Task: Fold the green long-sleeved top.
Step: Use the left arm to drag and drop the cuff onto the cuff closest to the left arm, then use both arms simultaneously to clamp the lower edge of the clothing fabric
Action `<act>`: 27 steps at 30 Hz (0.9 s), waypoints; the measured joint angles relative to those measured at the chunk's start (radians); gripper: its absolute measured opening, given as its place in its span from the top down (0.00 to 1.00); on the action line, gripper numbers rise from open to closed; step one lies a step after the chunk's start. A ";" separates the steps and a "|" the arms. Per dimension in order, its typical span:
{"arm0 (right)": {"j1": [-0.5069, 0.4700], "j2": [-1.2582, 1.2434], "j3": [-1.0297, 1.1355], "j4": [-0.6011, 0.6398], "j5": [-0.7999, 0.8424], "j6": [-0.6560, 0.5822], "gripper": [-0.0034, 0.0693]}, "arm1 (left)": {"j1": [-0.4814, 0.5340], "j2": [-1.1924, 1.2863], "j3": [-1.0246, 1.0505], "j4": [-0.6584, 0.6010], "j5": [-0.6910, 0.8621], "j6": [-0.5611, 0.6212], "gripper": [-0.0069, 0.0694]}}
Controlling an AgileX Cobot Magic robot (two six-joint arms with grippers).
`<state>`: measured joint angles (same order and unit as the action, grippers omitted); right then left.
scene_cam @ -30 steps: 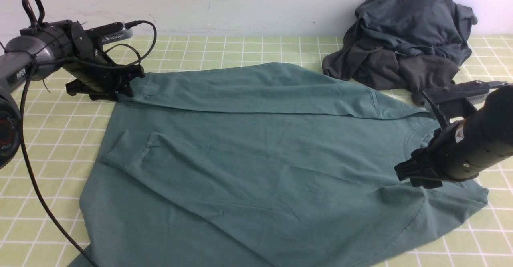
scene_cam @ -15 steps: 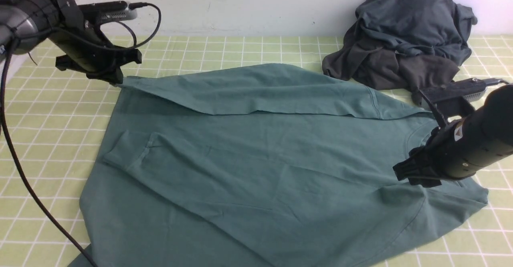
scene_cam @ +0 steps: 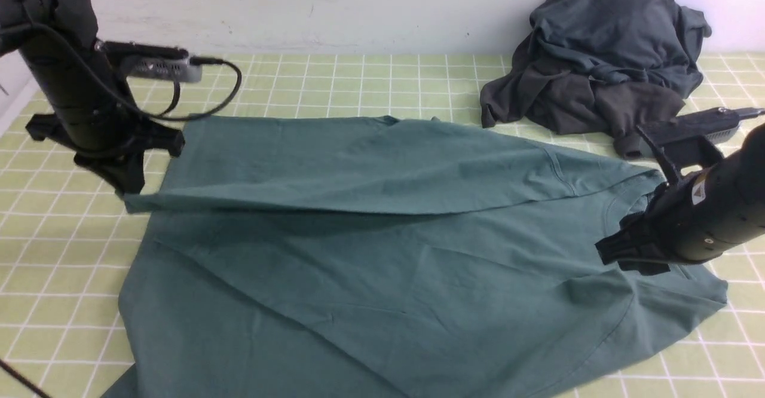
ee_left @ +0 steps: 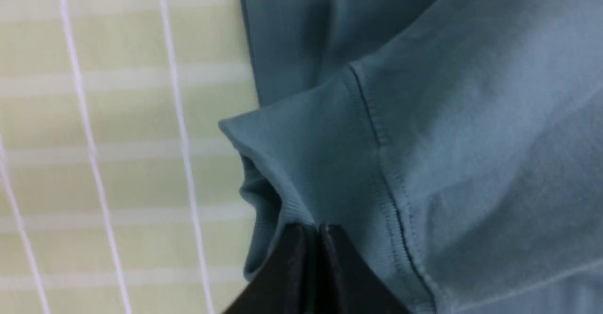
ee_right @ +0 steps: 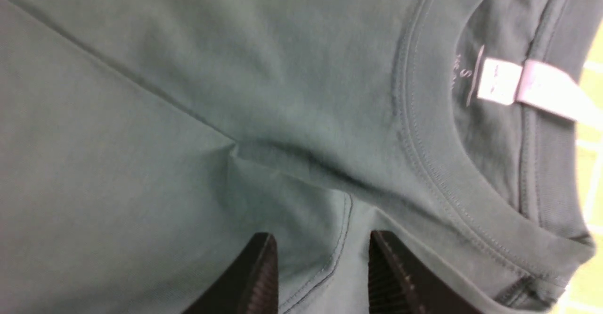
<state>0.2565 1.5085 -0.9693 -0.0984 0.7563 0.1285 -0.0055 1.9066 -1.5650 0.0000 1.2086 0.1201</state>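
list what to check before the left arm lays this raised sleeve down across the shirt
1. left gripper shut on the sleeve cuff: ok
2. sleeve raised off the body of the green top, no snag seen: ok
3. right gripper open above the cloth, holding nothing: ok
4. right gripper pinning the cloth down: no
5. dark clothes pile apart from the raised sleeve: ok

green top bottom cropped, label blurred
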 joint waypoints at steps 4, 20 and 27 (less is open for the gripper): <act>0.000 -0.016 0.000 0.000 -0.001 0.001 0.59 | -0.036 -0.073 0.156 0.011 -0.058 -0.001 0.90; 0.000 -0.036 -0.015 0.366 0.215 -0.408 0.59 | -0.141 -0.406 0.465 0.170 -0.053 0.183 0.35; 0.000 -0.077 -0.024 0.569 0.254 -0.561 0.59 | -0.141 -0.451 0.771 0.188 -0.254 -0.025 0.34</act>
<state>0.2565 1.4315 -0.9929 0.4702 1.0104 -0.4324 -0.1462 1.4552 -0.7944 0.1880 0.9549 0.0953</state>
